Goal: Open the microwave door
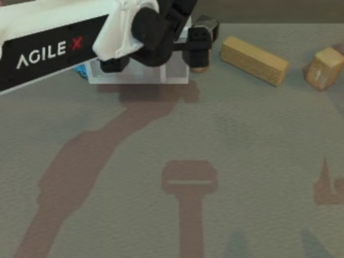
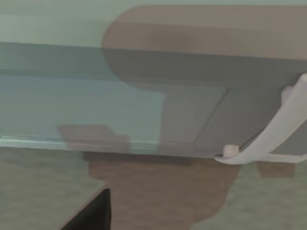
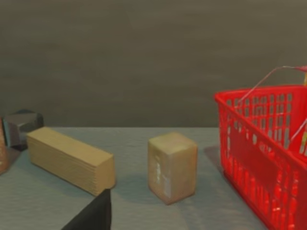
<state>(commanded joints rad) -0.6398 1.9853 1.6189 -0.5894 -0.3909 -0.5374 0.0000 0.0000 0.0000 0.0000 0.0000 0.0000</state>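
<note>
Even, dim light from overhead casts soft brown arm shadows on the table (image 1: 258, 140); edges look perhaps slightly blurred.

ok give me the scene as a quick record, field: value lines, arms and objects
left arm: reaches across the top view's upper left, its gripper at the microwave
microwave door: white bar handle shows close up in the left wrist view; door state cannot be told
right arm: not in the top view; its wrist camera faces the table's right side
tan block: long one lies right of the microwave
small box: tan, stands between the long block and a red basket
</note>
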